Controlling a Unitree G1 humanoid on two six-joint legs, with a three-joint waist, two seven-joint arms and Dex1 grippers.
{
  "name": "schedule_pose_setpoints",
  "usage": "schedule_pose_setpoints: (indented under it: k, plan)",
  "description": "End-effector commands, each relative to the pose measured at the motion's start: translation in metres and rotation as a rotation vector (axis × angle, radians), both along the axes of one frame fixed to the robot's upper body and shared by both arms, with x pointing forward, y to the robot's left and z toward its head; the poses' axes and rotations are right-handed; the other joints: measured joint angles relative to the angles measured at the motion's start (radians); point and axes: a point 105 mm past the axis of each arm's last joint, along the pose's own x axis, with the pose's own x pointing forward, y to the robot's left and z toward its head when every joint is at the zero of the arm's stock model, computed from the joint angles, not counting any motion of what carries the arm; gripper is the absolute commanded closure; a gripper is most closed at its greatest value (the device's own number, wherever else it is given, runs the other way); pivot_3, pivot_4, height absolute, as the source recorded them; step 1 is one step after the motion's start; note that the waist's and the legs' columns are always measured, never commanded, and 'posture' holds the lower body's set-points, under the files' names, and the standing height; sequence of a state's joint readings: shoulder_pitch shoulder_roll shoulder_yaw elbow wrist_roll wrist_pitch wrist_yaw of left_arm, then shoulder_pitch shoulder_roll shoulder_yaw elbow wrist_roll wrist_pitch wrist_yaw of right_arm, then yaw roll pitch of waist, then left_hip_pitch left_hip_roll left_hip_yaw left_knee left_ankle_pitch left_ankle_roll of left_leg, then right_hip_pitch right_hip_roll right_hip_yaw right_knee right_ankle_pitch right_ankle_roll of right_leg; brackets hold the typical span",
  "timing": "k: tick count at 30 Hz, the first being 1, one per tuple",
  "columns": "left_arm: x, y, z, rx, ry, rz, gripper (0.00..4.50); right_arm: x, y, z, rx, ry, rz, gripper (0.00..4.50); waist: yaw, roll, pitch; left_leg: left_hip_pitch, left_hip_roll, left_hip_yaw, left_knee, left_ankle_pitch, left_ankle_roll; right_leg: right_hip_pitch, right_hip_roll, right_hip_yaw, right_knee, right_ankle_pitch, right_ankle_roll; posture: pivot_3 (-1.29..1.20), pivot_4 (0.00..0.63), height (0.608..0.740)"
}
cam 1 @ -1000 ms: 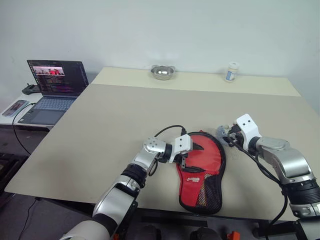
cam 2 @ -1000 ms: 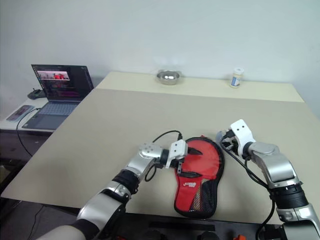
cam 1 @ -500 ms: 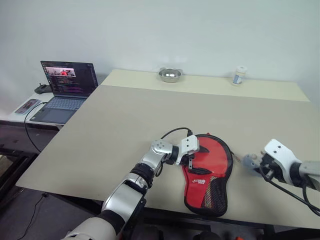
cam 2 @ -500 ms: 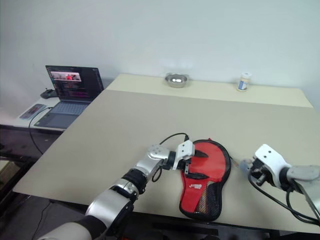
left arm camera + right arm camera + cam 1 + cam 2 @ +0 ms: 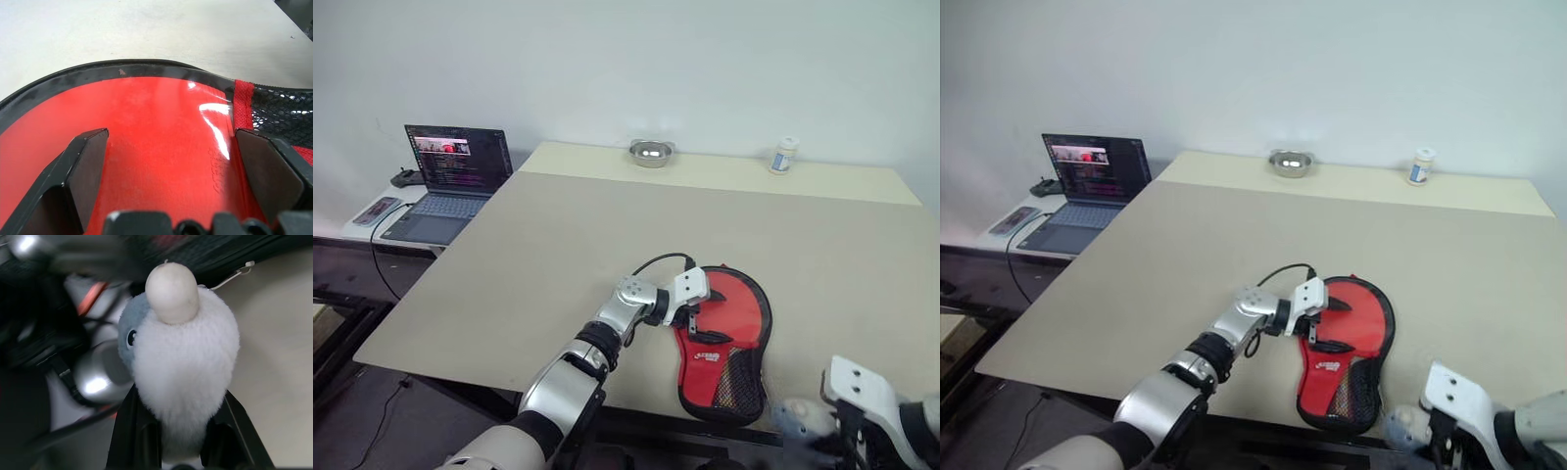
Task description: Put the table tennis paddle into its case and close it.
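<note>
Closure of the case [image 5: 724,343] is judged the step in hand, the wide-open left tool [image 5: 693,315] being spread over it, while a plush toy [image 5: 181,362] is clamped in the right tool [image 5: 181,440], which is drawing the zip along by it.

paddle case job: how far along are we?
Looks done: the case lies flat on the table, red mesh side up. Whether the paddle is inside or the zip is shut, I cannot tell. In hand: the left gripper, jaws open, is over the case; the right gripper grips a fluffy toy. Left: confirm closure.
</note>
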State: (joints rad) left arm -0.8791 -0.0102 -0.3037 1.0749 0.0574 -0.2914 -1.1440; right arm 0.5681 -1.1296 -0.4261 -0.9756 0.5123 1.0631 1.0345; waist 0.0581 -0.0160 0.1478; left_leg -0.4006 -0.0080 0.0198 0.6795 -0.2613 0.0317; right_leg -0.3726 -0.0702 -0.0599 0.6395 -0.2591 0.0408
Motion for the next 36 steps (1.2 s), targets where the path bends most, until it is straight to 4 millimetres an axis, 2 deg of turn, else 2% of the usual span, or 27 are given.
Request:
schedule_pose_setpoints:
  k: [1,9,15,27,30,32,36]
  plan:
    - [-0.017,0.001,-0.038,0.121,0.086,-0.012,0.0,-0.019,0.014,0.009,0.061,0.056,0.096,3.98,0.0,-0.001,0.0,0.0,0.0,-0.001,0.0,0.0,0.0,0.0,0.0,-0.001,0.0,0.0,0.0,0.0,0.15,0.74]
    - [-0.016,0.0,-0.038,0.126,0.075,-0.006,0.0,-0.026,0.021,0.007,0.103,0.082,0.12,3.98,0.001,-0.001,-0.001,0.0,0.0,-0.005,0.0,0.0,0.0,0.004,-0.001,-0.006,-0.004,0.0,0.0,0.0,0.15,0.74]
    - [-0.015,0.0,-0.038,0.124,0.069,-0.006,0.0,-0.016,0.02,0.01,0.078,0.03,0.1,3.98,0.001,-0.001,-0.001,-0.001,0.0,-0.005,-0.001,0.0,0.0,0.006,-0.002,-0.007,-0.011,0.003,0.004,0.0,0.15,0.74]
    - [-0.017,-0.009,-0.034,0.102,0.061,-0.01,0.0,-0.012,0.019,0.031,0.119,0.045,0.136,0.03,0.001,-0.001,-0.001,-0.002,0.0,-0.006,-0.002,0.0,0.0,0.006,-0.004,-0.007,-0.013,0.002,0.004,0.0,0.15,0.74]
    - [-0.017,-0.011,-0.032,0.091,0.059,-0.014,0.0,-0.005,0.017,0.034,0.121,0.016,0.122,0.03,0.001,-0.001,0.0,-0.003,0.0,-0.006,-0.002,-0.001,-0.001,0.006,-0.004,-0.007,-0.013,0.002,0.004,0.0,0.15,0.74]
    - [-0.018,-0.014,-0.027,0.071,0.05,-0.026,0.0,0.009,0.013,0.04,0.126,-0.051,0.101,0.03,-0.001,-0.001,0.0,-0.003,0.0,-0.006,-0.002,-0.001,-0.002,0.005,-0.004,-0.007,-0.013,0.002,0.004,0.0,0.15,0.74]
    - [-0.014,-0.018,0.011,-0.048,-0.048,-0.084,0.0,0.067,0.006,0.066,0.25,-0.366,0.01,0.03,-0.004,-0.001,0.004,-0.005,0.0,-0.006,-0.003,-0.002,-0.003,0.003,-0.005,-0.008,-0.014,0.001,0.002,0.0,0.15,0.74]
